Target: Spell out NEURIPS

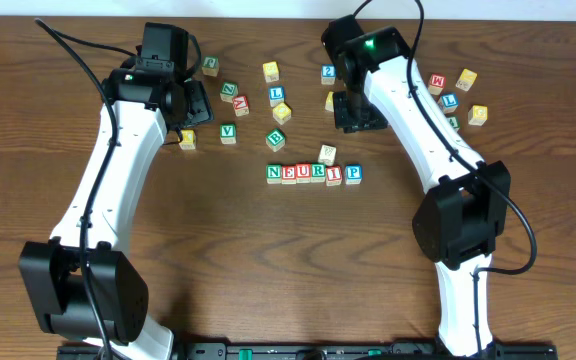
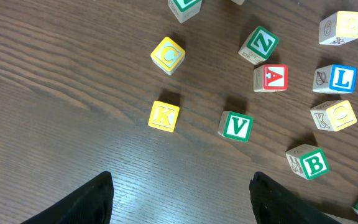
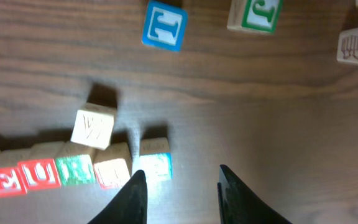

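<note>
Row of cubes [image 1: 313,173]: N-E-U-R-I-P lay mid-table [image 1: 268,260], with a yellowish cube [image 1: 327,154] just behind.
Left gripper [image 2: 182,186]: spread, empty, above spare cubes [image 2: 235,126].
Right gripper [image 3: 182,177]: spread, empty, near the row's P end.

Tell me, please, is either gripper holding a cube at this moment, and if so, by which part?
Neither one. The left gripper and the right gripper are both open, and only bare table shows inside each.
</note>
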Tool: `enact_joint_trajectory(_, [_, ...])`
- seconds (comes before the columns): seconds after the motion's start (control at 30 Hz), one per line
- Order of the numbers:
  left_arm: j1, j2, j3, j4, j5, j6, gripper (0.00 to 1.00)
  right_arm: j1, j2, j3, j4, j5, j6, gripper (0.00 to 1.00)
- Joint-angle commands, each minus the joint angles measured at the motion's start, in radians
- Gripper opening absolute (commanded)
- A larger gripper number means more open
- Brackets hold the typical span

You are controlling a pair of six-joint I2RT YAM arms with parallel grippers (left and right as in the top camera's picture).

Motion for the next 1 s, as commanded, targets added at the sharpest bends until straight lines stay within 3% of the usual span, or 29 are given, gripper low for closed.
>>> enact_joint_trajectory(0.0, [0.004, 0.009, 0.014, 0.000, 0.002, 0.013, 0.69, -0.003, -0.006, 0.002, 0.047, -0.009, -0.018, 0.34])
enact_joint_trajectory(0.33, [0.004, 0.011, 0.014, 0.000, 0.002, 0.013, 0.70, 0.021, 0.020, -0.040, 0.165, -0.171, -0.072, 0.35])
enact_joint_trajectory(0.7, [0.004, 0.017, 0.013, 0.000, 0.002, 0.013, 0.69, 0.030, 0.109, -0.073, 0.155, -0.172, -0.081, 0.15])
enact_joint_trajectory(0.97, [0.004, 0.017, 0.013, 0.000, 0.002, 0.013, 0.69, 0.031, 0.124, -0.099, 0.177, -0.190, -0.102, 0.15])
